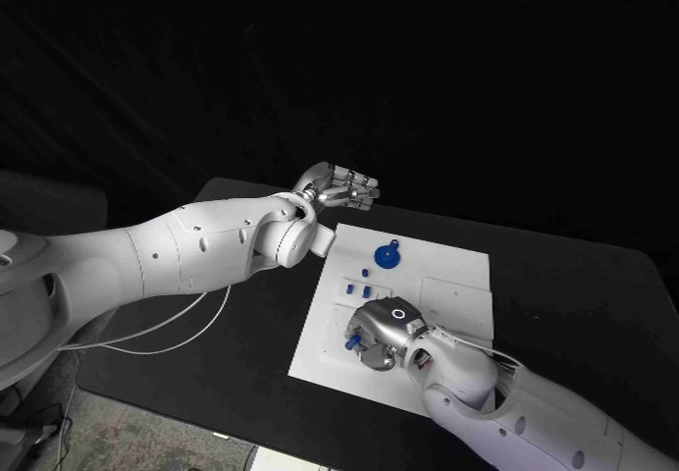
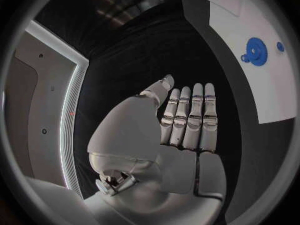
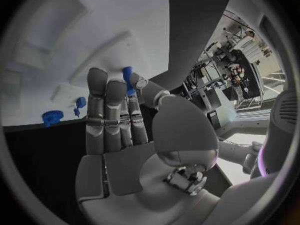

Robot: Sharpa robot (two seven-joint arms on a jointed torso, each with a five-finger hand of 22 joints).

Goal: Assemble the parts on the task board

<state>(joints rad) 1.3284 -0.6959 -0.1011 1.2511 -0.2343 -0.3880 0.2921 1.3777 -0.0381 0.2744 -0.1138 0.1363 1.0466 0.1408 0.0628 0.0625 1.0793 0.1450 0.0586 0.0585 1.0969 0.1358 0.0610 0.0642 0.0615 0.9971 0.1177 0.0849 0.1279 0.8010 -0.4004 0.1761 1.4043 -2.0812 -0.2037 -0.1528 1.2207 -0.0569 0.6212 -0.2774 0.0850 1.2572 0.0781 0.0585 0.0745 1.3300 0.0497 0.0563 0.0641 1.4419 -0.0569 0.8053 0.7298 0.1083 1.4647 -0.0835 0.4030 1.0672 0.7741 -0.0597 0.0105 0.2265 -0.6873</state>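
The right hand point(image 1: 382, 334) pinches a small blue part point(image 3: 127, 79) at its fingertips, the part's long axis slanted, over the task board's point(image 1: 453, 270) near end. A blue gear point(image 1: 390, 257) lies flat farther up. The left hand point(image 1: 339, 186), flat-fingered and holding nothing, hovers over the tabletop point(image 1: 566, 265) beyond the board's far corner.

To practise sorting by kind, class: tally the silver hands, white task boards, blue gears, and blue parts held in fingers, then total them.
Silver hands: 2, the left hand and the right hand
White task board: 1
Blue gear: 1
Blue part in the right hand's fingers: 1
Total: 5
The tiny loose blue pieces on the board are not held in fingers, so they don't count.
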